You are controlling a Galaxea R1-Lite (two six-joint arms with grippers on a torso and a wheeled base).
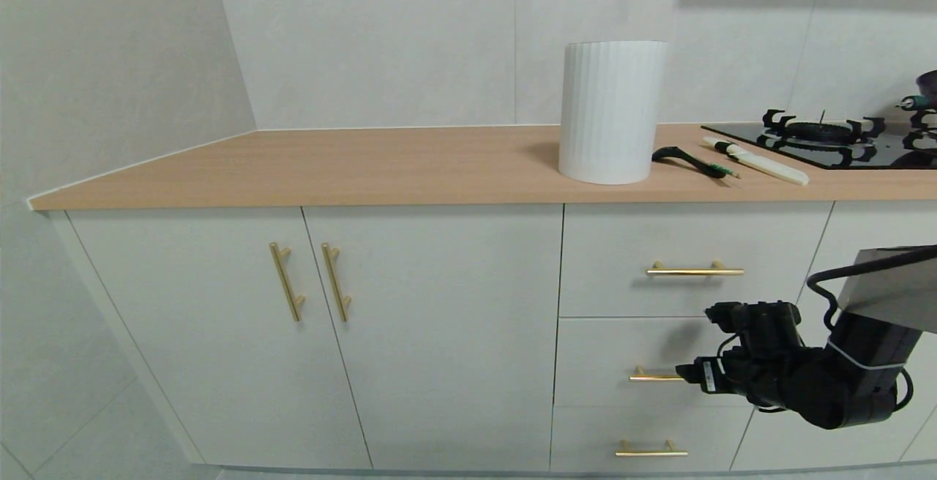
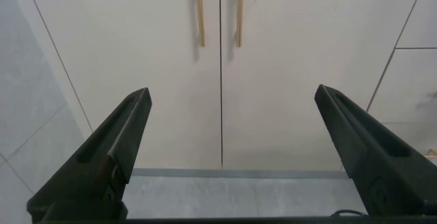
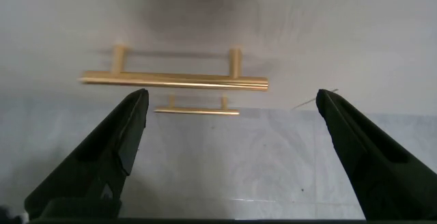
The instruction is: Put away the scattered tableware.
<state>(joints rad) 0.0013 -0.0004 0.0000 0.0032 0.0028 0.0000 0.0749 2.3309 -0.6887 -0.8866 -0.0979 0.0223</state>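
We find the right gripper (image 3: 232, 98) open before the middle drawer handle (image 3: 174, 81); centre it, close squarely, pull straight. Left gripper (image 2: 232, 101) open.

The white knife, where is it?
In the head view, the white knife lies at the right of the counter, between the black-handled tool and the stove.

The counter (image 1: 366, 165) looked like wood, with a fine grain and a matt face. The wall tiles (image 1: 381, 41) were glossy and smooth. The white holder (image 1: 611, 121) was ribbed and matt, and the knife (image 1: 761, 162) looked like smooth white plastic. The doors (image 1: 439, 319) were smooth and matt, with handles (image 1: 694, 271) of golden metal. The hob (image 1: 871, 158) was glossy black glass and its grate (image 1: 820, 131) dull black metal. The left gripper (image 2: 232, 94) and right gripper (image 3: 232, 95) were matt black plastic.
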